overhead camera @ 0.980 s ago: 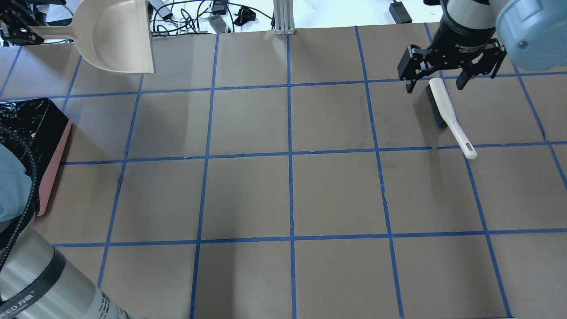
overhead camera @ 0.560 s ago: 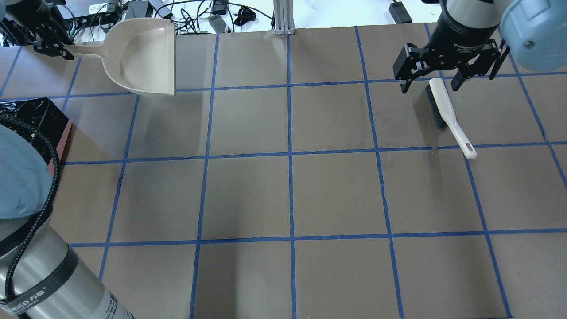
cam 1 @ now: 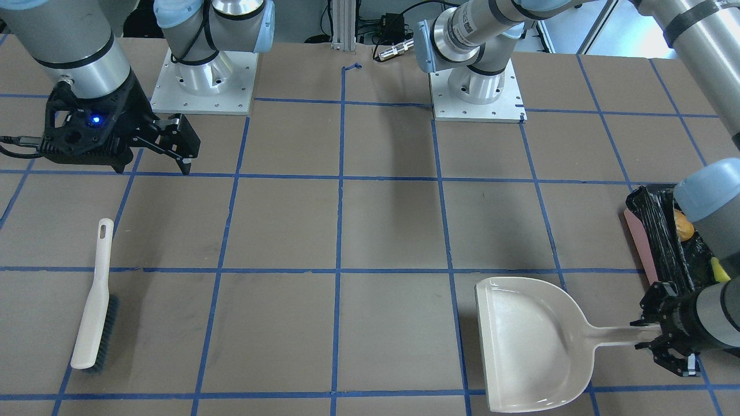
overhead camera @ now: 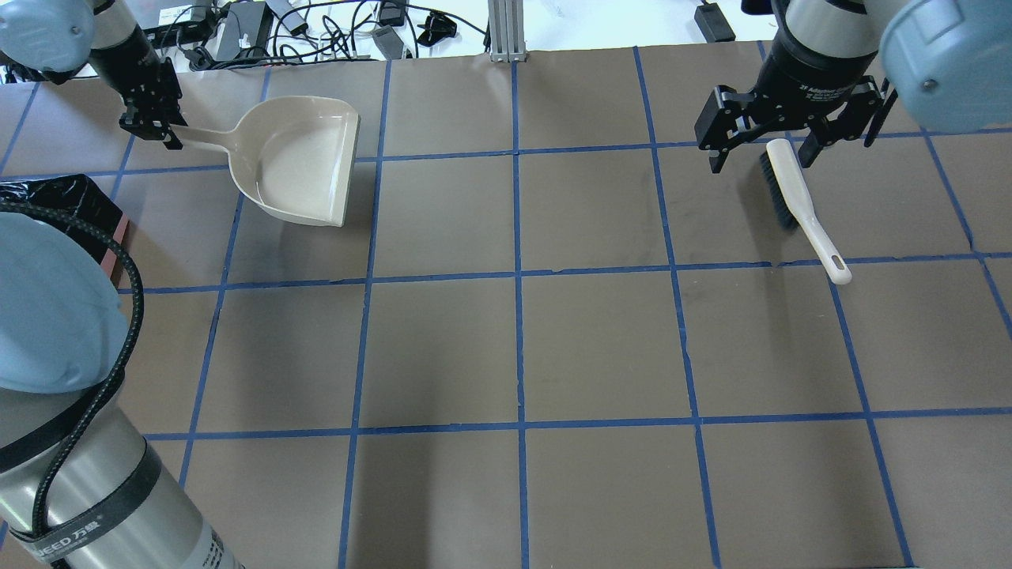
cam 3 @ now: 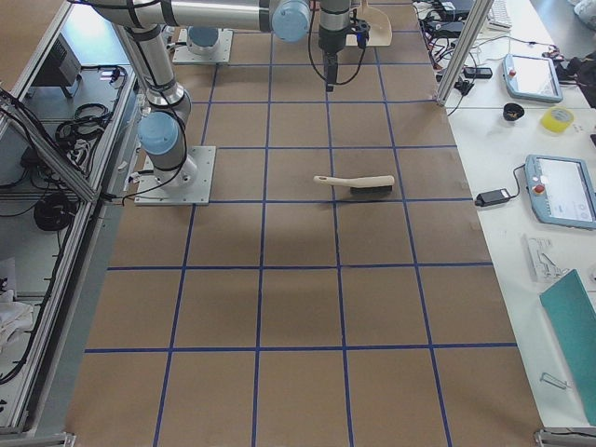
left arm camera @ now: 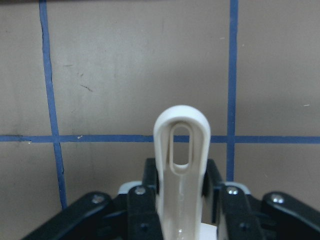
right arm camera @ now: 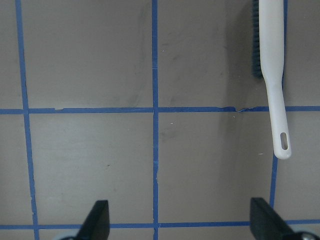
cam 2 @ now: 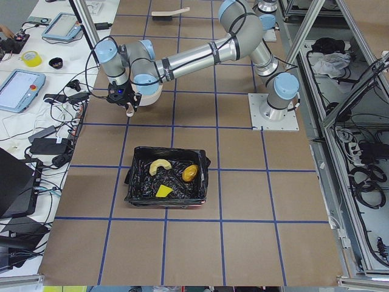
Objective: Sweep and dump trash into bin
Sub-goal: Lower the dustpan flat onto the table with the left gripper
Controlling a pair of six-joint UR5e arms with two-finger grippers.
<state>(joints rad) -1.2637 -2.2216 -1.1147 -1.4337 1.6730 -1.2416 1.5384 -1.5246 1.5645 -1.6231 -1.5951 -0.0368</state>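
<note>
Pink-sided bin at the far left end of the tabletop, lined with a crinkly black bag. From overhead, my left arm's elbow hides most of it. All the trash lies inside, on the liner: a lumpy yellow-orange oval, a curved pale-orange ring piece beside it, and a flat yellow square nearest the left-end camera. As far as I can make out, the three lie apart from one another.

Beyond the bin, toward the far edge, is the left gripper, its jaws clamped on the handle of the beige dustpan. The wrist camera agrees: the handle's loop end sticks out between the fingers. The scoop is face up, with its straight lip pointing right across the tabletop. I cannot tell whether the pan rests on the surface or hangs just over it.

Mid-table is brown sheet with a blue tape grid.

On the right side is the right gripper, jaws spread wide with nothing in them, held above the tabletop. The hand brush lies flat below it, clear of the fingers. It has a white handle and dark bristles, with the bristle end toward the far edge and the hang-hole end toward the robot.
</note>
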